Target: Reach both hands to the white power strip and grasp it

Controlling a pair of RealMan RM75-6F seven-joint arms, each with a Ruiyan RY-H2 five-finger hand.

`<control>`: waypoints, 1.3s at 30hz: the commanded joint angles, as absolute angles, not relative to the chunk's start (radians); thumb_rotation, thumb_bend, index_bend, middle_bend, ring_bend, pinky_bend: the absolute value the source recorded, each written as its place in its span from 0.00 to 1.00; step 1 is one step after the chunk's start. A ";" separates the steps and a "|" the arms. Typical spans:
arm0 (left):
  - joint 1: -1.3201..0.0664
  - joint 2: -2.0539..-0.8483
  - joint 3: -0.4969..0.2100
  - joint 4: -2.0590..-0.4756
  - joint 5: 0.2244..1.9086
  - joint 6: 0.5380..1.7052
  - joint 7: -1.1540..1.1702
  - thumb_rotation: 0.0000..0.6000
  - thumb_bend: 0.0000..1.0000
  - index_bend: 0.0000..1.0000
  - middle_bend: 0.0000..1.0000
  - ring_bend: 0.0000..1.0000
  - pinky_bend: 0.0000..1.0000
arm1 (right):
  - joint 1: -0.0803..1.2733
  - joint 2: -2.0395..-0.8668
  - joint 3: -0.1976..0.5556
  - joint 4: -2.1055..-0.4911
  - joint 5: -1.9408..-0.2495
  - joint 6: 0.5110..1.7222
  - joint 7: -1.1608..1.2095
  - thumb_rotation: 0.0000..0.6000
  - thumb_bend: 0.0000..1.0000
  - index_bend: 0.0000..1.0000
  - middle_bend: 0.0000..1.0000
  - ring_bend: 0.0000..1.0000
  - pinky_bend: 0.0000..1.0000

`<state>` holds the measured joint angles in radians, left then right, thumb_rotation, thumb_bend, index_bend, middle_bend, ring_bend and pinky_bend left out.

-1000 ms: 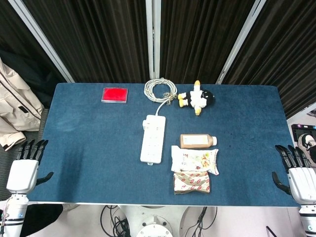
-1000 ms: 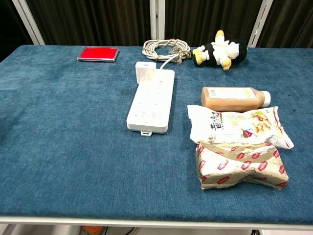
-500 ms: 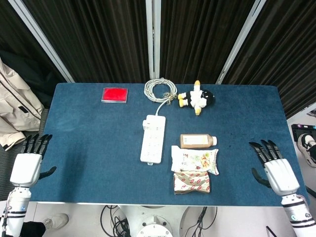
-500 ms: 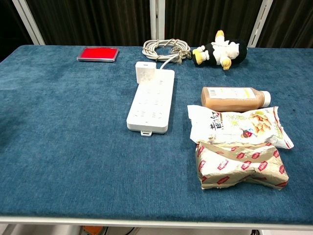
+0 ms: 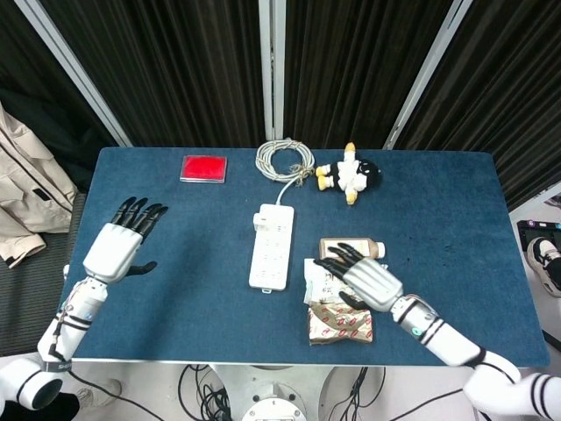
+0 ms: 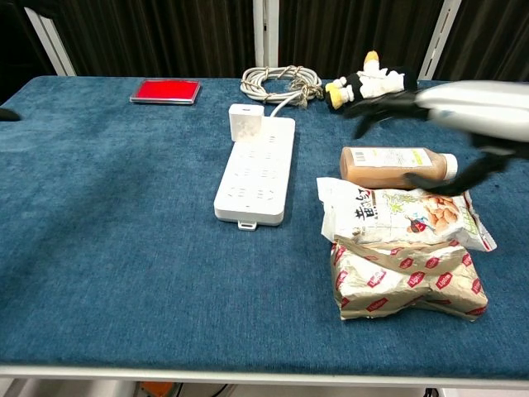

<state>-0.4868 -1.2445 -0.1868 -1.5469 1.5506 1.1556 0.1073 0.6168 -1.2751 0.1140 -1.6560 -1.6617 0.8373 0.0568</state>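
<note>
The white power strip point(image 5: 271, 246) lies lengthwise in the middle of the blue table point(image 5: 175, 289), a plug block at its far end; the chest view shows the power strip point(image 6: 255, 170) too. Its coiled cable point(image 5: 284, 161) lies behind it. My left hand point(image 5: 123, 244) hovers over the table's left part with fingers spread, well left of the strip. My right hand point(image 5: 364, 276) hangs open above the snack bags, just right of the strip; in the chest view my right hand point(image 6: 463, 112) is a blurred shape at the upper right.
A brown drink bottle point(image 5: 351, 251), a white snack bag point(image 6: 397, 213) and a red-patterned bag point(image 5: 340, 324) lie right of the strip. A penguin plush point(image 5: 349, 174) and a red flat box point(image 5: 203, 168) sit near the back edge.
Both hands have come in from the table's front corners over the table: the left up and rightward, the right far leftward to above the snack bags.
</note>
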 commanded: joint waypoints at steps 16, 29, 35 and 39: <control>-0.934 -1.503 -0.229 -1.197 1.547 0.761 -0.160 1.00 0.13 0.18 0.14 0.02 0.08 | 0.839 -1.519 0.169 -1.509 -1.400 0.624 -0.026 1.00 0.42 0.13 0.14 0.00 0.00; -1.091 -1.672 -0.165 -0.921 1.602 0.711 -0.323 1.00 0.16 0.21 0.16 0.06 0.14 | 0.865 -1.560 0.143 -1.479 -1.335 0.636 -0.070 1.00 0.43 0.16 0.16 0.00 0.00; -1.122 -1.726 -0.139 -0.829 1.596 0.696 -0.354 1.00 0.16 0.21 0.17 0.06 0.17 | 0.870 -1.574 0.129 -1.470 -1.309 0.650 -0.111 1.00 0.44 0.16 0.17 0.00 0.00; -1.134 -1.749 -0.128 -0.797 1.589 0.696 -0.385 1.00 0.16 0.21 0.17 0.06 0.21 | 0.870 -1.587 0.123 -1.458 -1.305 0.667 -0.122 1.00 0.46 0.16 0.18 0.00 0.00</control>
